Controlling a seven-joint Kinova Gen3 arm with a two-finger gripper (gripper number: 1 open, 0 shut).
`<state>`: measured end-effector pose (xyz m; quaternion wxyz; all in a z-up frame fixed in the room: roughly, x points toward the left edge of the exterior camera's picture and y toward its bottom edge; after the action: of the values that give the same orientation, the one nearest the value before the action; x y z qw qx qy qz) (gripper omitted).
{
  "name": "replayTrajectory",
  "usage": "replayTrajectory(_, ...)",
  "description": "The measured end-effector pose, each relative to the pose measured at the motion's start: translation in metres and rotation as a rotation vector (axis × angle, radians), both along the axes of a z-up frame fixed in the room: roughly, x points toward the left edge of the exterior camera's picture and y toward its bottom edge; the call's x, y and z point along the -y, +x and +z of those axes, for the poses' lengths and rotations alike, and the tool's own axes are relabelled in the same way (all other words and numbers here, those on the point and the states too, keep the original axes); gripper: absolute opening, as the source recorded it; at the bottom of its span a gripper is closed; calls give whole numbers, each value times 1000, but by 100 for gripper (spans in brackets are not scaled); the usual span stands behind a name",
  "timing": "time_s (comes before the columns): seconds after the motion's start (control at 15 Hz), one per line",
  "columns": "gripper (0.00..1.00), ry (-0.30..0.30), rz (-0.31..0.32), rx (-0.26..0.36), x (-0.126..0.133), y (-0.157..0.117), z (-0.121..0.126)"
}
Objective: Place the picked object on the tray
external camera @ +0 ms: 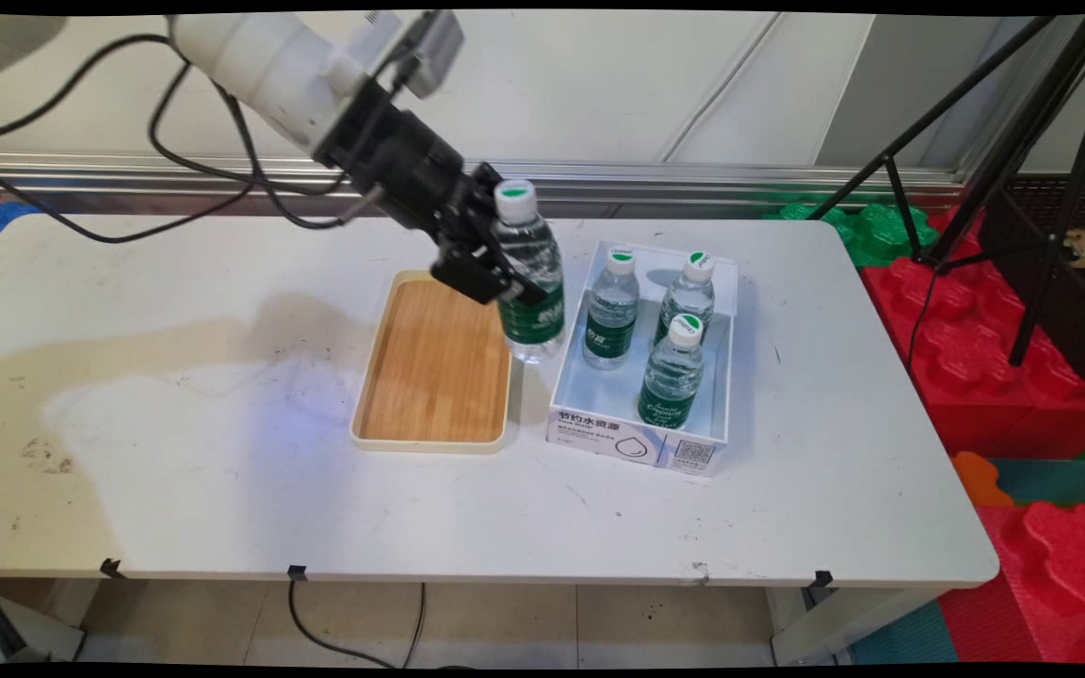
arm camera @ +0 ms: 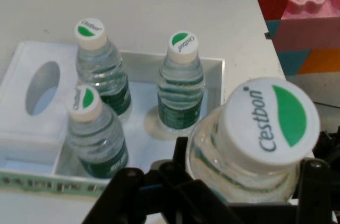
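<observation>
Hand (external camera: 491, 268) clamped around water bottle (external camera: 530, 273), lifted beside tray (external camera: 434, 363)

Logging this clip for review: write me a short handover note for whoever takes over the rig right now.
Gripper: shut on a water bottle, held upright and clear of the table, between the wooden tray and the white box.
Box: three more bottles stand upright in it, two at the far end and one nearer.
Tray: nothing on it.
Done: one bottle lifted.
Left: the held bottle is set down nowhere yet.
</observation>
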<state>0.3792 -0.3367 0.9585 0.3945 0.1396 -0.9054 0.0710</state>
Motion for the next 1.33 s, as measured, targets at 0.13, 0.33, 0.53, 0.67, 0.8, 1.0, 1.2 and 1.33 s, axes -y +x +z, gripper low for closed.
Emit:
replayTrajectory(0.13, 0, 0, 18, 1, -3, 13, 7)
replayTrajectory(0.33, 0, -2, 62, 9, -5, 39, 17)
replayTrajectory(0.53, 0, -7, 115, 16, 1, 62, 20)
replayTrajectory(0.67, 0, -10, 152, 22, 8, 75, 17)
replayTrajectory(0.8, 0, -9, 179, 28, 15, 84, 12)
replayTrajectory(1.0, 0, 0, 226, 40, 30, 97, -5)
replayTrajectory(1.2, 0, 15, 267, 52, 48, 106, -27)
replayTrajectory(1.33, 0, 25, 293, 58, 61, 108, -43)
